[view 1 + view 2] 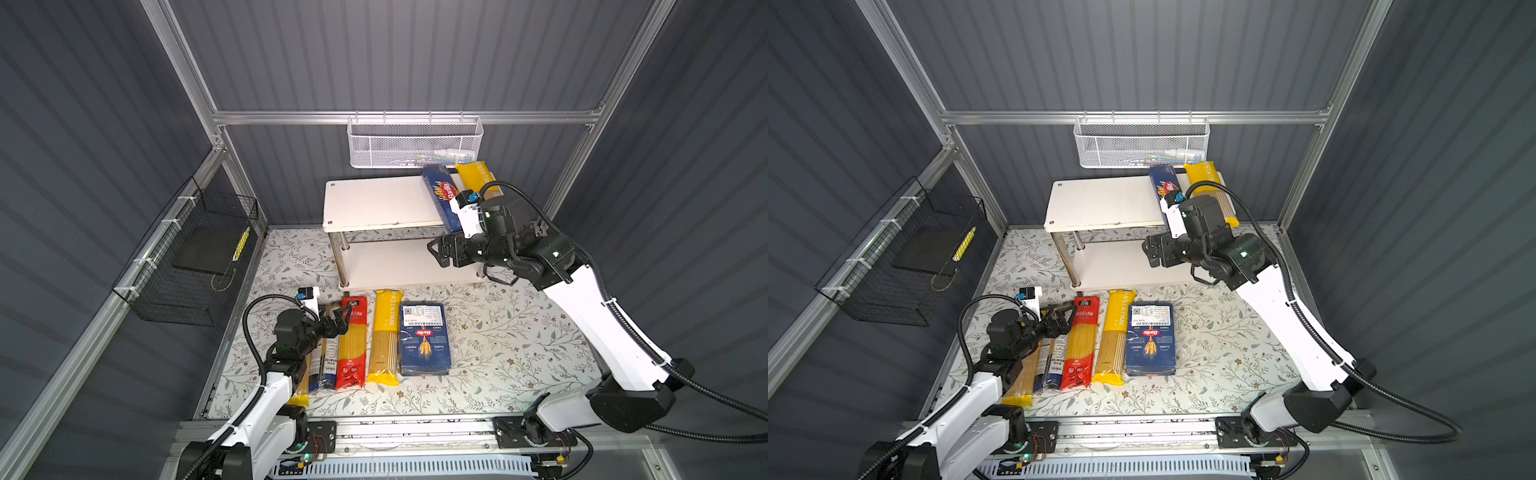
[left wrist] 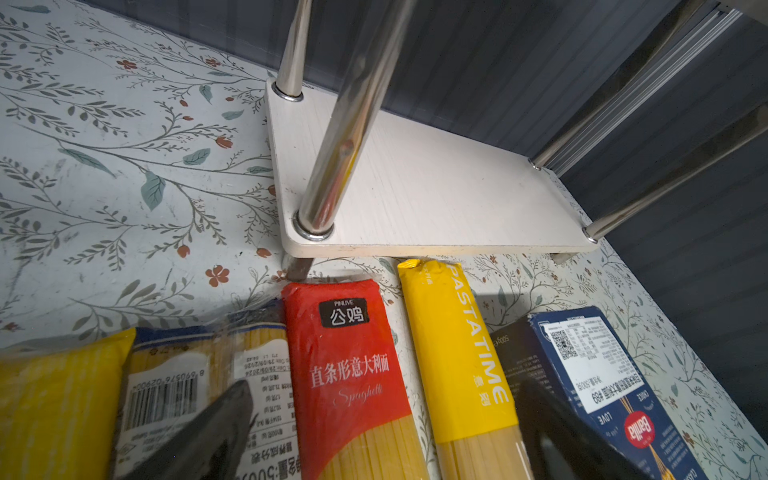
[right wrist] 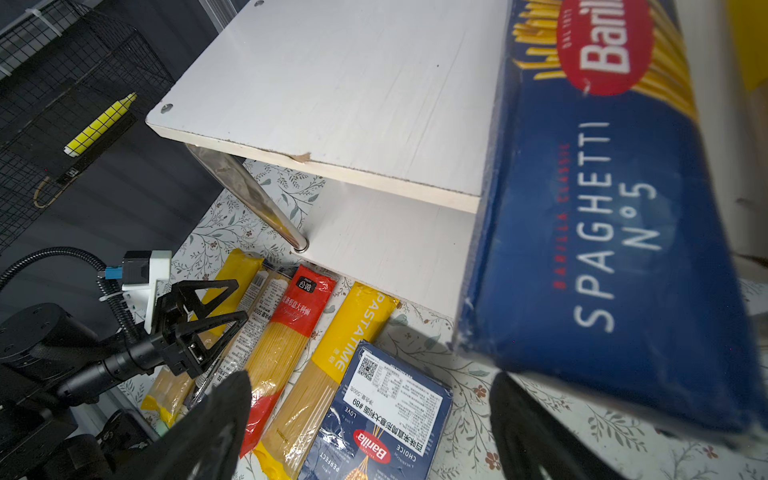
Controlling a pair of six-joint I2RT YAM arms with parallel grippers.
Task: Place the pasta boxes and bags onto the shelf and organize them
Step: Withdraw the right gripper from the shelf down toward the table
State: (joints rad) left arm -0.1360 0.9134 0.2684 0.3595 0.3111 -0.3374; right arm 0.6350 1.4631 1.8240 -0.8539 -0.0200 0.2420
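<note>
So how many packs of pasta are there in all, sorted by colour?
Dark blue boxes: 2
Yellow-ended bags: 3
Red bag: 1
Clear bag with blue and white label: 1
Total: 7

- Table (image 1: 498,332) (floral cover): the shelf (image 1: 374,203) stands on it at the back, against the wall.
- Shelf, top board, right end: narrow box (image 1: 440,187) and top yellow bag (image 1: 478,176) lie flat just beside each other, running front to back. The box's near end overhangs the front edge.
- Table, in front of the shelf: a row lying flat, close side by side. From the left: left yellow bag (image 1: 300,395), blue-label bag (image 1: 328,365), red bag (image 1: 352,345), middle yellow bag (image 1: 386,336), wide box (image 1: 424,338).
</note>
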